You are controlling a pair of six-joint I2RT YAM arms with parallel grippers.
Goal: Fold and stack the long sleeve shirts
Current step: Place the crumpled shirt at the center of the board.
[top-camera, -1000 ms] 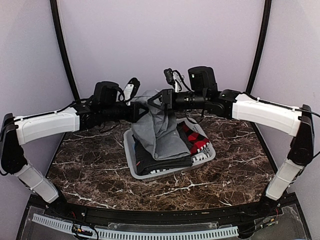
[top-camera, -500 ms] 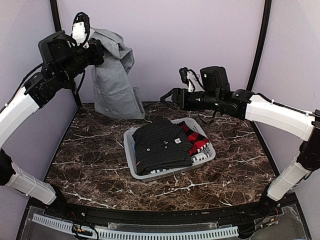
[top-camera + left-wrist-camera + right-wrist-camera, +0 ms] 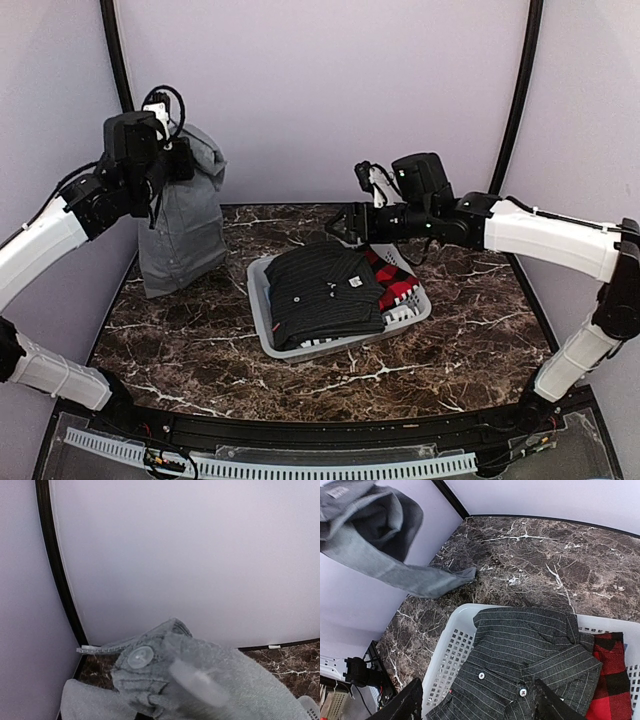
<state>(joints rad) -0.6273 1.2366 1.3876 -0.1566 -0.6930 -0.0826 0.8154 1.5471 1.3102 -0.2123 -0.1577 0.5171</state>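
left jaws: clenched on grey shirt (image 3: 185,235) — hanging, 10 o'clock
right jaws: released — over basket (image 3: 256,300), striped shirt (image 3: 325,295) inside

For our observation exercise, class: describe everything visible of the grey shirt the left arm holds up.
The grey shirt is plain mid-grey soft cloth, bunched and creased. It hangs from the shut left tool over the table's far-left corner. A pale button and a small label show near the gripped top. Its lower end reaches the table; whether it touches is unclear.
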